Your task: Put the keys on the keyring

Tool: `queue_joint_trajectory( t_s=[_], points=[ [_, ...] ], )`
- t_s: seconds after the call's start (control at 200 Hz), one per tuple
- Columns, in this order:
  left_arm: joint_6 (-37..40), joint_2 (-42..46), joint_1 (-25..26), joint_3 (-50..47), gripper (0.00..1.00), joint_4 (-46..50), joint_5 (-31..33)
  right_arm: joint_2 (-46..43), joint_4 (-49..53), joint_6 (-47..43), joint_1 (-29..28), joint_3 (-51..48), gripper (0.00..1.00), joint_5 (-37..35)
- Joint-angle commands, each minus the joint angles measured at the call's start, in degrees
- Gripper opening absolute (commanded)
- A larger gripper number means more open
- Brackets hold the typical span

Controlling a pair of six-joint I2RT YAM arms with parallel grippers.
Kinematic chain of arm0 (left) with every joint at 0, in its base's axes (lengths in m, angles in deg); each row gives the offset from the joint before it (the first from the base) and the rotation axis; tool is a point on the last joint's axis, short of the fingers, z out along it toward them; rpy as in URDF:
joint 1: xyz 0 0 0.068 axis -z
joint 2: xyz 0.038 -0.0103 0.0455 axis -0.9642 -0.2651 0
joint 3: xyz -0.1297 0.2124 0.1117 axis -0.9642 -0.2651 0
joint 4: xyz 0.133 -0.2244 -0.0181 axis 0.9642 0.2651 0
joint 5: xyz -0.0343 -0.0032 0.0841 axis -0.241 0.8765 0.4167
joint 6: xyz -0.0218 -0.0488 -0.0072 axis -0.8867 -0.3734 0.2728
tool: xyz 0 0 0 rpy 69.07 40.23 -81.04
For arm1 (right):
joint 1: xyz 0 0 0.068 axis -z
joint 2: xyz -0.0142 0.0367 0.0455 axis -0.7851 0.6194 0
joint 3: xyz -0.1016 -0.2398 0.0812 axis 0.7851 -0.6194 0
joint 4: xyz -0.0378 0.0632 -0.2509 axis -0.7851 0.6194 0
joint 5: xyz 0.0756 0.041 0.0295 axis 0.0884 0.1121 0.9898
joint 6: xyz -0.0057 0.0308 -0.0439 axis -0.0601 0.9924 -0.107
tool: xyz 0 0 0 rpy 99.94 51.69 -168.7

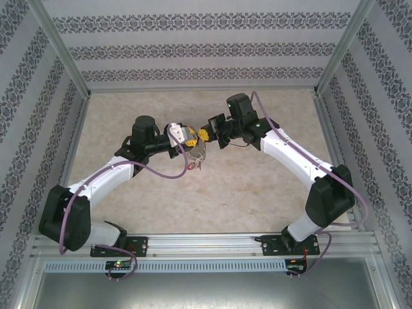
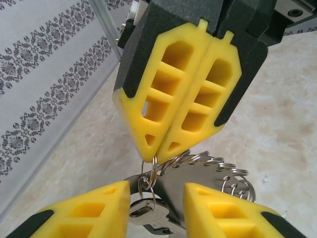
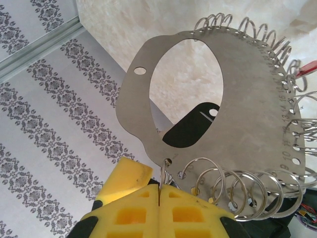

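The keyring [image 3: 257, 114], a flat metal plate with wire loops along its rim, hangs in the air over the middle of the table [image 1: 244, 187], between the two arms. The right gripper [image 3: 159, 186] has its fingers pressed together on one small ring [image 3: 162, 171] at the plate's edge. The left gripper [image 2: 153, 196] has its fingers [image 2: 94, 208] spread, with the plate between them; whether they clamp it, I can't tell. A red key head [image 3: 309, 67] pokes out behind the loops.
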Motion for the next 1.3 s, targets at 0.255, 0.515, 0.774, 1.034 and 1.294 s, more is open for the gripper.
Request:
queue_joint_trajectory(
  t_s=[0.255, 0.515, 0.774, 1.034, 1.294],
  points=[
    [3.0, -0.4, 1.2, 2.5, 0.22, 1.9, 0.2, -0.3, -2.1, 0.8, -1.4, 0.7, 0.00, 1.9],
    [4.8, 0.1, 1.3, 2.6, 0.00, 4.2, 0.8, -1.0, -2.6, 1.9, -1.5, -0.2, 0.00, 1.3],
    [5.2, 0.7, 1.4, 1.5, 0.00, 3.4, 1.1, -1.8, -3.4, 2.8, -1.3, -1.0, 0.05, 1.4],
    [3.4, 2.4, 1.3, 0.1, 0.00, 0.0, 0.5, -4.5, -1.4, -0.8, -0.3, -1.4, 0.27, -2.0],
    [1.9, 2.0, 0.7, 2.7, 0.00, 2.6, -1.7, -7.2, -1.8, -16.2, 3.8, -2.9, 0.31, -3.6]
  ],
)
